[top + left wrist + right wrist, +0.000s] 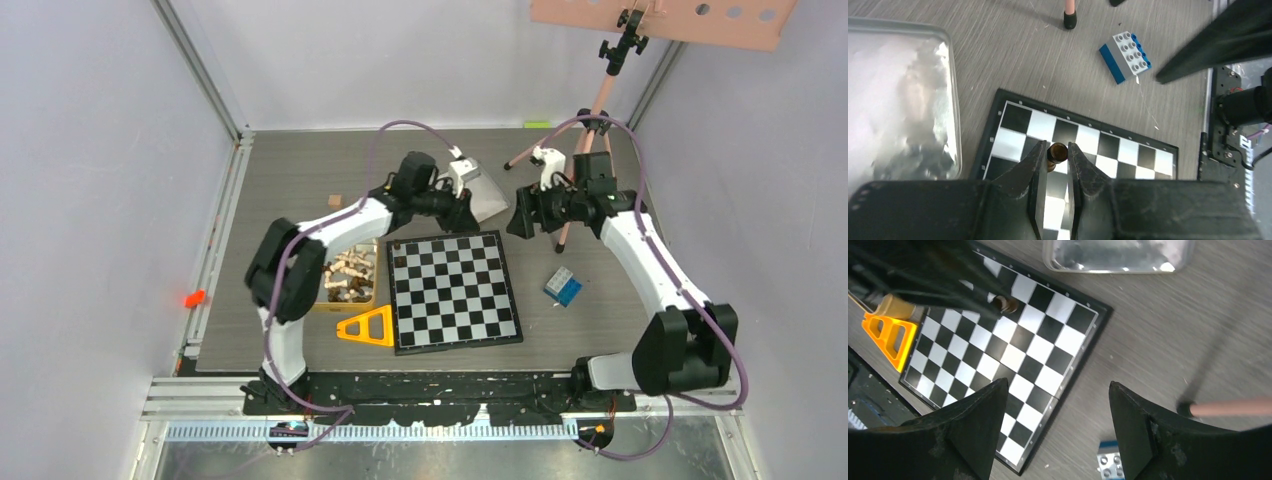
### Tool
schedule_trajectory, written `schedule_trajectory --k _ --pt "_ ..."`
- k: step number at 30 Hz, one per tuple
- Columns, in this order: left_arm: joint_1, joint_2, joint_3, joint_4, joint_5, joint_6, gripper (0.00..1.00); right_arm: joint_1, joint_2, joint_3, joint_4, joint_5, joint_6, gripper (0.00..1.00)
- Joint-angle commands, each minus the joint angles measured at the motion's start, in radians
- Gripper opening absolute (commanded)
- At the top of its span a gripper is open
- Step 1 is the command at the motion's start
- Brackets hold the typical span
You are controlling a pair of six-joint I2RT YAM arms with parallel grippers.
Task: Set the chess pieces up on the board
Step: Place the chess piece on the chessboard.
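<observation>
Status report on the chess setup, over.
Left pincer shut on dark piece, at board's far edge. Right pincer open, empty, off the far-right corner. Squares nearby bare.

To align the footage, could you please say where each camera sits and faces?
Top external: above and behind, looking down at the board; left arm and right arm show.
Left wrist: on its arm, facing down; left claw shut on a dark chess piece.
Right wrist: on its arm, facing down at the board; open right claw.
Shared: both wrists see the blue-and-white brick.

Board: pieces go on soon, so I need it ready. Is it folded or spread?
Spread: the board lies flat, its whole checkered face up in the top view.
</observation>
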Motion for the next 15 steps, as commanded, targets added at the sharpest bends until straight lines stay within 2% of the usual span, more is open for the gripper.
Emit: schedule_trajectory --k 1,7,15 --pt "-0.022 0.136 0.156 0.074 0.043 0.030 0.03 -0.073 -0.130 -0.074 0.017 0.031 -0.060 0.79" --pt "-0.051 0.301 0.302 0.069 0.029 -0.012 0.02 -0.156 -0.197 -0.167 0.064 0.011 -0.026 0.79" --pt "-0.061 0.377 0.331 0.096 -0.016 -0.084 0.04 -0.199 -0.204 -0.191 0.079 -0.022 -0.012 0.79"
